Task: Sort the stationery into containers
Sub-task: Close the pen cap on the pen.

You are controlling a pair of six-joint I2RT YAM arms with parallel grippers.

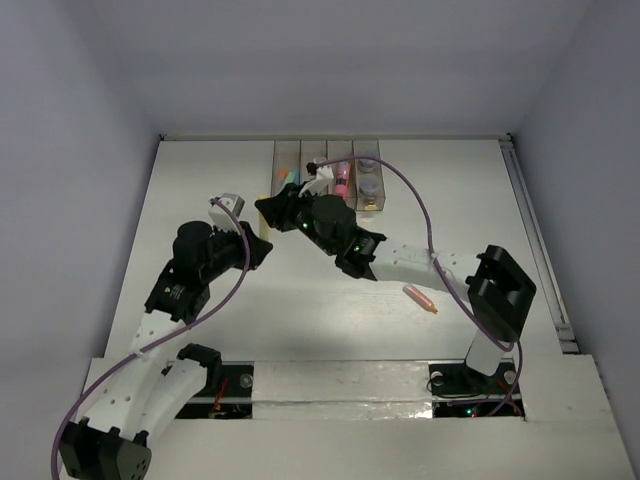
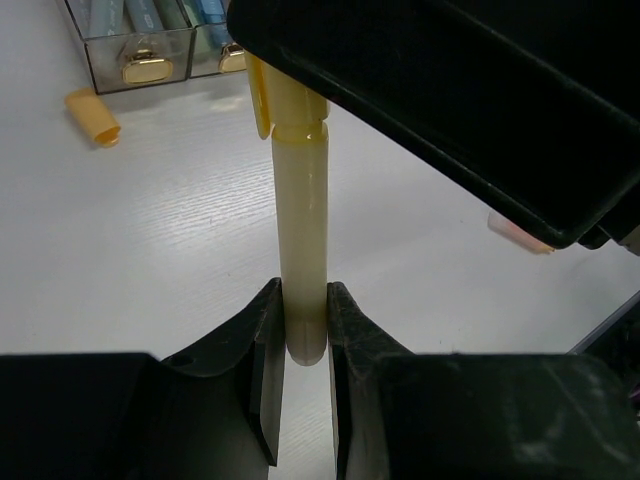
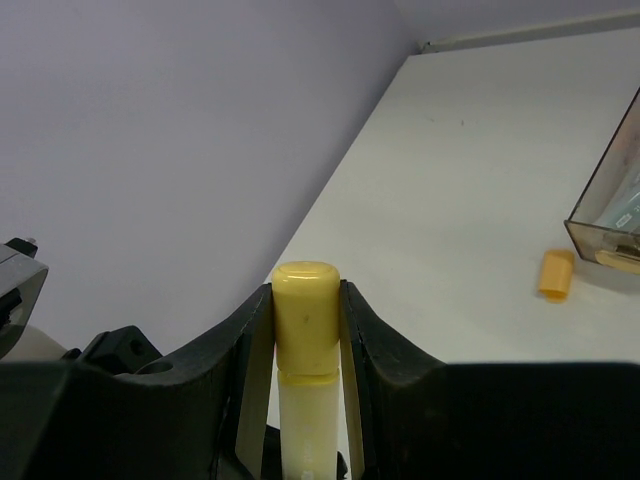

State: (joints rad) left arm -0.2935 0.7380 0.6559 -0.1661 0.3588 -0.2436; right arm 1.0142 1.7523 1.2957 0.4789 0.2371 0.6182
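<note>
A pale yellow marker (image 2: 301,240) with a yellow cap (image 3: 306,315) is held between both grippers above the table. My left gripper (image 2: 303,300) is shut on its bare lower end. My right gripper (image 3: 305,295) is shut on its capped end. In the top view the two grippers meet at the marker (image 1: 262,228), just in front and to the left of the row of four clear bins (image 1: 327,175). The bins hold blue, pink and grey-blue pieces. The bins also show in the left wrist view (image 2: 130,45) and at the right edge of the right wrist view (image 3: 605,215).
A loose orange cap (image 2: 92,116) lies on the table beside the leftmost bin; it also shows in the right wrist view (image 3: 556,274). An orange-pink marker (image 1: 420,299) lies on the table near my right arm. The walls enclose the table on the left, back and right.
</note>
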